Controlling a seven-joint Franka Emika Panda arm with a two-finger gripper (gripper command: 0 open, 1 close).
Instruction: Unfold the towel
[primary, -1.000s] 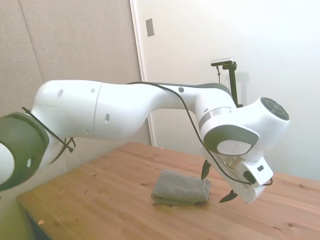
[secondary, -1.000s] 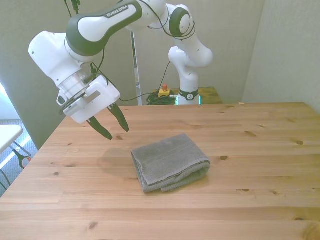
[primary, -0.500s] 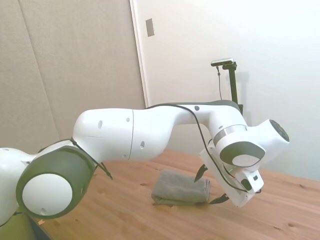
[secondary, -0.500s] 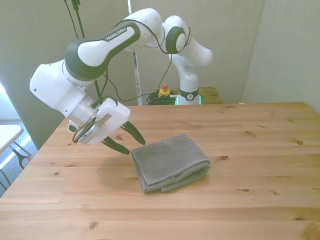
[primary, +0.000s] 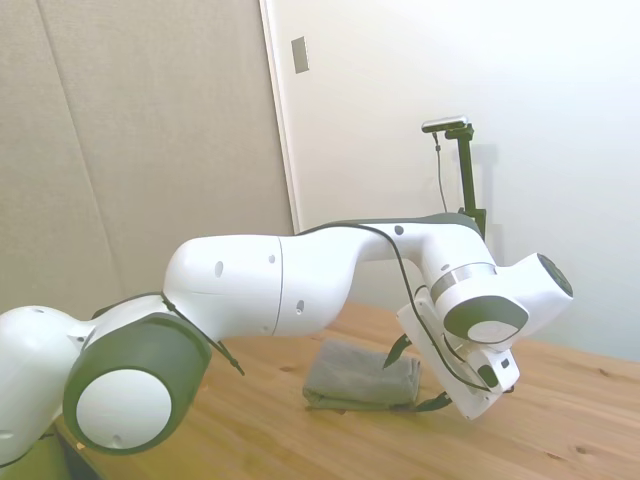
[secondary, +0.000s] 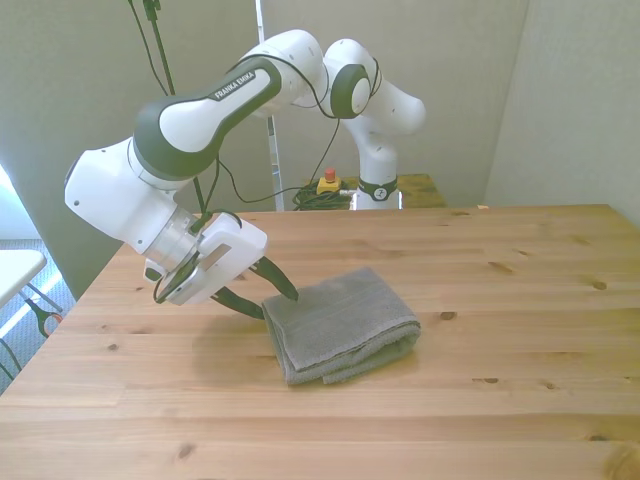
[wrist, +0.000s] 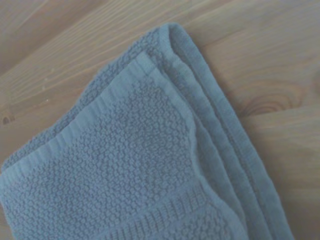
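**Pincer at the folded towel's corner**

The pincer (secondary: 268, 298) hangs low and tilted, its two dark fingers spread apart and gripping nothing, one tip over and one beside the corner of the small grey terry-cloth towel (secondary: 340, 322) on the front view's left. The towel lies folded in several layers near the middle of the wooden table (secondary: 520, 330), stacked hems visible up close (wrist: 150, 165).

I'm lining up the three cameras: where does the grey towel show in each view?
Side view: the towel lies low in the middle, on the table.
Front view: the towel lies at the centre.
Wrist view: its layered corner fills most of the picture.
Shared landmark: the folded towel itself.
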